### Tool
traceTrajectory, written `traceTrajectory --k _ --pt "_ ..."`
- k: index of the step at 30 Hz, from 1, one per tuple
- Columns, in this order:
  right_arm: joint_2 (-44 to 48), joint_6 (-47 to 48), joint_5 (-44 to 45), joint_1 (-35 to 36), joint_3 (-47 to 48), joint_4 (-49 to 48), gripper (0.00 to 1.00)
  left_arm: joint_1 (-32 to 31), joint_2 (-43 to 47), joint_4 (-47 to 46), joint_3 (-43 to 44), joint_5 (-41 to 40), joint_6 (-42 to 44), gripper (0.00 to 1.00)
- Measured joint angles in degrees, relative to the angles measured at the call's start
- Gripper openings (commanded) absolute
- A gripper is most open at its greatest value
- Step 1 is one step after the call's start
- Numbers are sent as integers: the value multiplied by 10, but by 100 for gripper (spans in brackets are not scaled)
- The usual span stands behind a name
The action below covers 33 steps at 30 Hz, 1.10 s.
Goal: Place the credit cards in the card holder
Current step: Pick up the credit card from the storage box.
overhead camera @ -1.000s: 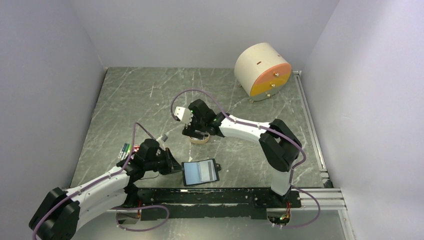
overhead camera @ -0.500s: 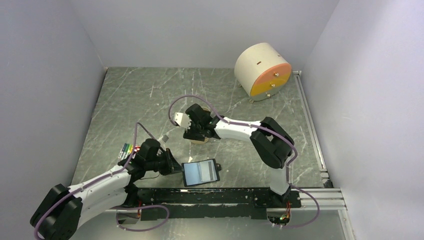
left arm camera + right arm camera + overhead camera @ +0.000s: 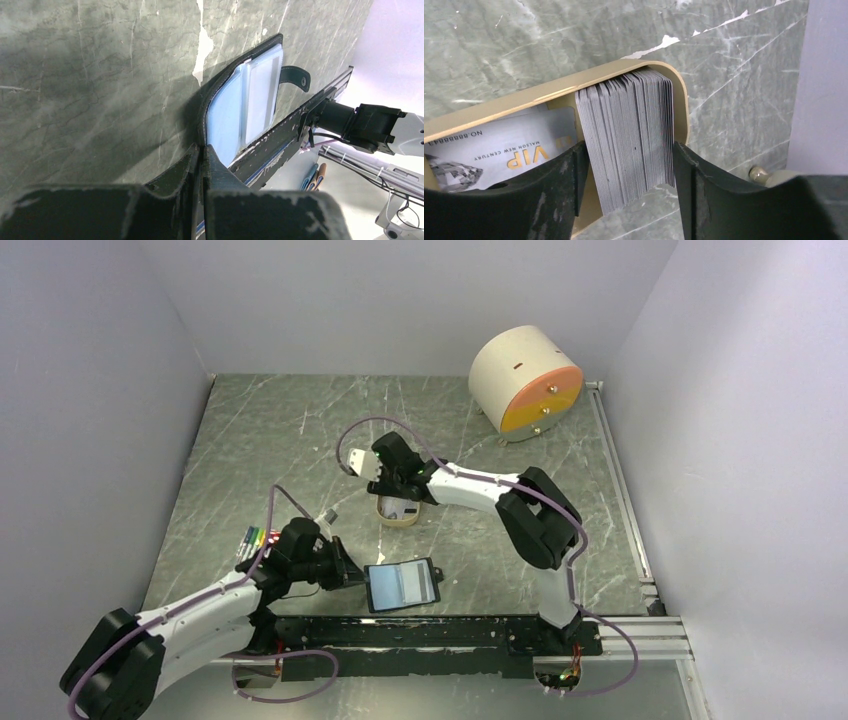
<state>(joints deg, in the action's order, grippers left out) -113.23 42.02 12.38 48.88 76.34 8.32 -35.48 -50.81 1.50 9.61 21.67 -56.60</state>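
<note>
The credit cards (image 3: 629,130) are a thick grey stack standing on edge in a tan oval tray (image 3: 574,82). My right gripper (image 3: 629,170) reaches down over the tray (image 3: 400,521), with one finger on each side of the stack, closing on it. A loose silver card marked VIP (image 3: 504,145) lies flat in the tray beside the stack. The card holder (image 3: 400,583) lies open on the table near the front, showing blue-grey pockets (image 3: 235,110) and a snap tab (image 3: 295,76). My left gripper (image 3: 202,150) is shut on the holder's left edge (image 3: 352,578).
A round beige drum with an orange face (image 3: 525,380) stands at the back right. Coloured markers (image 3: 250,538) lie by the left arm. A black mounting rail (image 3: 430,632) runs along the front edge, just in front of the holder. Walls close in on three sides.
My right gripper has shifted back over the tray, come down around the card stack and narrowed its jaws towards it. The left gripper and the holder have not moved.
</note>
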Motion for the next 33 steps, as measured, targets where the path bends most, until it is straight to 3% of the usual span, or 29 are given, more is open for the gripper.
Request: traceTrajectory --k 5,11,33 --pt "-22 9 -21 -18 37 15 41 0 7 0 -7 1 -3 9" --pt "-34 11 -38 -31 63 25 35 0 8 -1 -15 2 -8 9" --pt "-34 -2 -53 -39 73 44 34 0 21 -1 -19 2 -11 9"
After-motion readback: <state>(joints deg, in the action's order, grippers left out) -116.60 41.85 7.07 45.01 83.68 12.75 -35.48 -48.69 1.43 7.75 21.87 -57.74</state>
